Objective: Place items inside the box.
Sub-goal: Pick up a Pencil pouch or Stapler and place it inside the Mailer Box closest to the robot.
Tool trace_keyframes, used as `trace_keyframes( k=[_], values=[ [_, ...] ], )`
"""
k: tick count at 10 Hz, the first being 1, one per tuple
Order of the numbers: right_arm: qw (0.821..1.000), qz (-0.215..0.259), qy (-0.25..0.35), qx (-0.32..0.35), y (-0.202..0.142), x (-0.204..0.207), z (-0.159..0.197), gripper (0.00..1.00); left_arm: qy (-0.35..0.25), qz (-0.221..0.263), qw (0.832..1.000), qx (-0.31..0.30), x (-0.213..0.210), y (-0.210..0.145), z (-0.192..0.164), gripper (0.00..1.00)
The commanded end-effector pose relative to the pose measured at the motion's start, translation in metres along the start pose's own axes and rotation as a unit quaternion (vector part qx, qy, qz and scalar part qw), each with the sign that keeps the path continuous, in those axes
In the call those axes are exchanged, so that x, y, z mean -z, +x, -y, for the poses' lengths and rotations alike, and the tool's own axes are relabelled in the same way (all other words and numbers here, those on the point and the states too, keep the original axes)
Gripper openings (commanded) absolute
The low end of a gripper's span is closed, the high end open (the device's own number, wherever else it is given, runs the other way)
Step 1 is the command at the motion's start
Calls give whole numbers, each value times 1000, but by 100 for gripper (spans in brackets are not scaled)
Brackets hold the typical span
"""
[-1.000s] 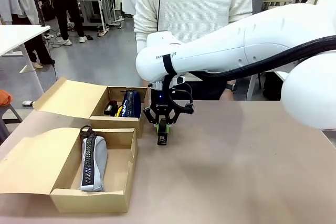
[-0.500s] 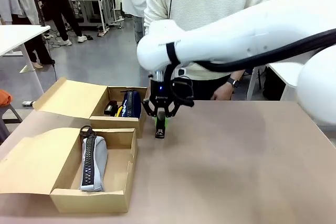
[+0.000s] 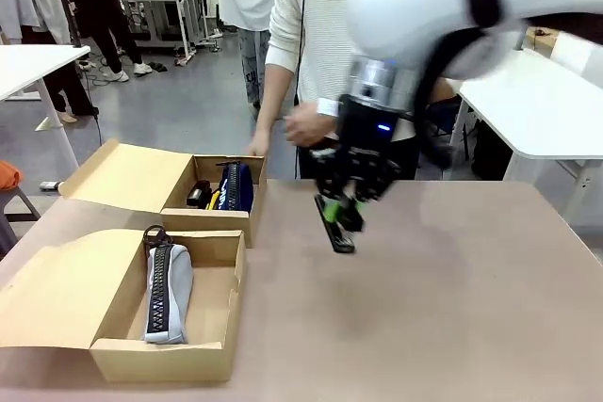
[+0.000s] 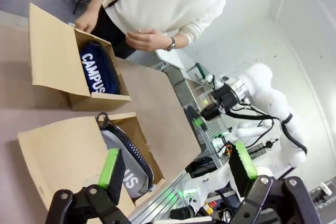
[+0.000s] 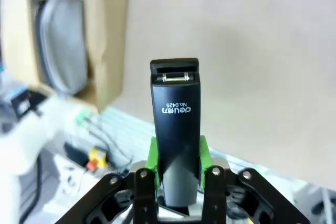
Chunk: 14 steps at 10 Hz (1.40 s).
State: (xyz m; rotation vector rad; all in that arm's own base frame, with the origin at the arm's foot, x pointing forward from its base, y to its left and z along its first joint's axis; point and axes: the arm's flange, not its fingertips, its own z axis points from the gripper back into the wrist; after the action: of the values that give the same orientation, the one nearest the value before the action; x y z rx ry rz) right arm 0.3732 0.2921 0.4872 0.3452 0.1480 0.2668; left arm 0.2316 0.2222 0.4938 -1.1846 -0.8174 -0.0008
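My right gripper is shut on a black stapler, which hangs tilted above the brown table right of the boxes. In the right wrist view the stapler stands between the green pads of that gripper. The near box holds a grey pouch. The far box holds a navy "CAMPUS" pouch with small black and yellow items beside it. My left gripper is open with nothing between its fingers, looking down on the navy pouch and the grey pouch.
A person in a white sweater stands at the far side, one hand at the far box's rim and the other hand just behind my right arm. Both boxes have their lids folded out to the left. Bare tabletop spreads to the right.
My right arm has swung right and closer to the camera with the stapler, which now tilts. The person has shifted a little right and reached a hand to the far box.
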Motion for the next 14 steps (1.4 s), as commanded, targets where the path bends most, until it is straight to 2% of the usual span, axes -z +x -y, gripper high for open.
trace_keyframes(
  k=[1, 2, 3, 4, 5, 7, 9, 10, 11, 12, 14],
  values=[
    [997, -6, 69, -26, -60, 16, 40, 0, -8, 8, 1000, 9, 0, 1, 2, 100],
    [998, 5, 59, -15, -76, 17, 34, 0, -8, 8, 1000, 9, 0, 1, 2, 100],
    [999, 24, 45, 4, -76, 16, 26, 0, -8, 8, 1000, 9, 0, 1, 2, 100],
    [998, -3, 54, -18, -61, 15, 41, 0, -8, 8, 1000, 9, 0, 1, 2, 100],
    [999, 2, 52, -15, -77, 20, 43, 32, -8, 8, 1000, 9, 0, 1, 2, 100],
    [997, -6, 53, -62, -37, 22, 12, 32, -8, 8, 1000, 9, 0, 1, 2, 100],
    [995, 0, 65, -76, -21, 26, -23, 32, -8, 8, 1000, 9, 0, 1, 2, 100],
    [995, -7, 45, -93, -14, 31, -42, 32, -8, 8, 1000, 9, 0, 1, 2, 100],
    [996, -26, 34, -81, -13, 29, -33, 32, -8, 8, 1000, 9, 0, 1, 2, 100],
    [996, -30, 45, -66, -29, 23, -2, 32, -8, 8, 1000, 9, 0, 1, 2, 100],
    [996, 3, 78, -45, -74, 18, 56, 32, -8, 8, 1000, 9, 0, 1, 2, 100]
  ],
)
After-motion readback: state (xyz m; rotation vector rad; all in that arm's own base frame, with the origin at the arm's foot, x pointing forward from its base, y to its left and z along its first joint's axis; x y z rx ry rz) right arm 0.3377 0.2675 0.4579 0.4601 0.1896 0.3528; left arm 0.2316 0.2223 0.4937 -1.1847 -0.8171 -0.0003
